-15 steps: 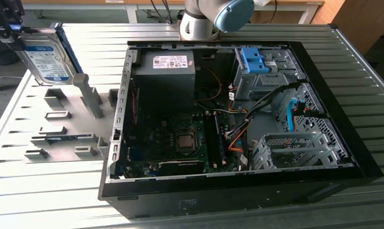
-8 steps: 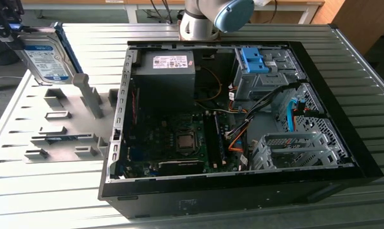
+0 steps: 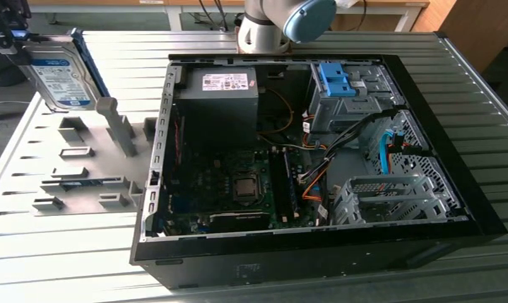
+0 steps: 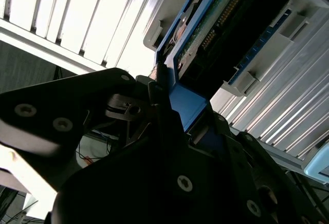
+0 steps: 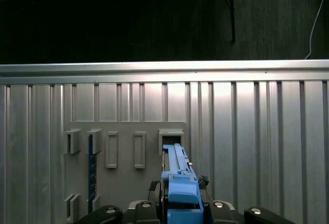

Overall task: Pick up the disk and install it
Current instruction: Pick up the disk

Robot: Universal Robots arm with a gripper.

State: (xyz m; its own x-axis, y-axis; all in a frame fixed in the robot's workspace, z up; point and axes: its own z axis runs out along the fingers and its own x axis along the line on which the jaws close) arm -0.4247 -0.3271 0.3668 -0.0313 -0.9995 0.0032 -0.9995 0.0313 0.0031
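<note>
The disk (image 3: pixel 62 77) is a silver drive with a white-and-blue label in a blue carrier. It stands on edge at the exterior view's far left, over the grey slotted rack (image 3: pixel 77 170). My gripper (image 3: pixel 16 45) is shut on its upper end. Both wrist views show the blue carrier edge (image 5: pixel 177 183) (image 4: pixel 186 106) pinched between the dark fingers (image 5: pixel 154 187) (image 4: pixel 154 88). The second wrist view also shows the drive's green circuit board (image 4: pixel 205 31). Whether the disk's lower edge touches the rack is hidden.
An open black computer case (image 3: pixel 321 252) lies on the ribbed metal table (image 3: pixel 69 252), to the exterior view's right of the rack. It holds a power supply (image 3: pixel 220 101), a motherboard (image 3: pixel 228 189), a blue-topped drive bay (image 3: pixel 338 79) and an empty metal cage (image 3: pixel 389 199). The arm's base (image 3: pixel 271 25) stands behind the case.
</note>
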